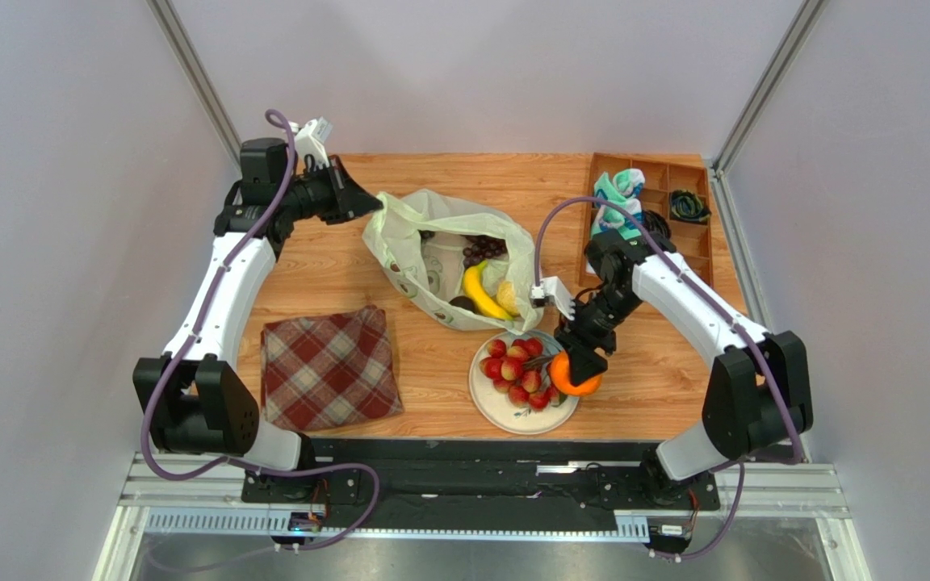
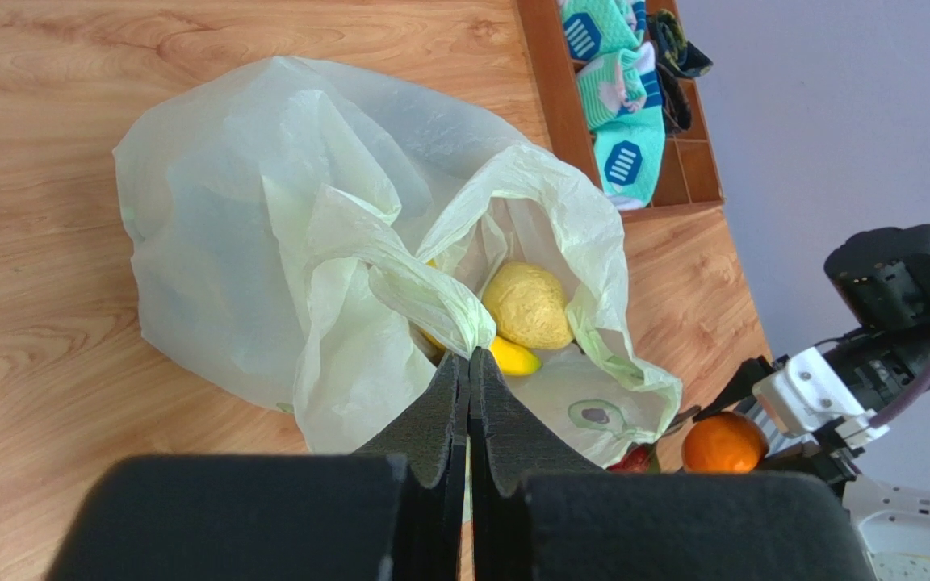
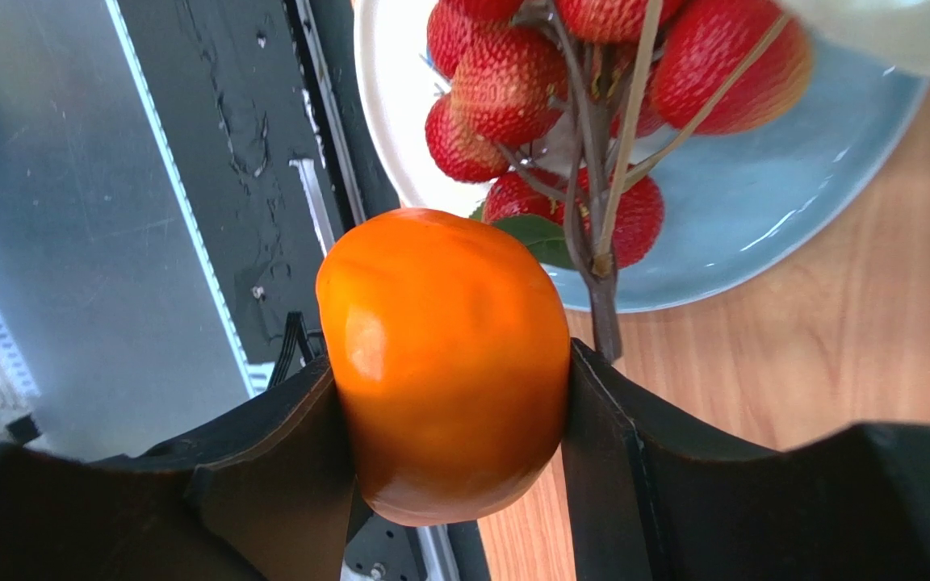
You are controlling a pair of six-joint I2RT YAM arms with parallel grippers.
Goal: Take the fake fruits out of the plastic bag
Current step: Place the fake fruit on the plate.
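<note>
Holding orange (image 3: 446, 351) in right hand (image 3: 452, 390), left hand (image 2: 470, 367) pinching plastic bag (image 2: 227, 218)

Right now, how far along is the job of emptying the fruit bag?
Done: the red fruit bunch lies on the plate. In hand: the right fingers grip the orange at the plate's edge, while the left fingers pinch the rim of the plastic bag. Left: the banana, pear and dark grape bunch are in the bag.
</note>
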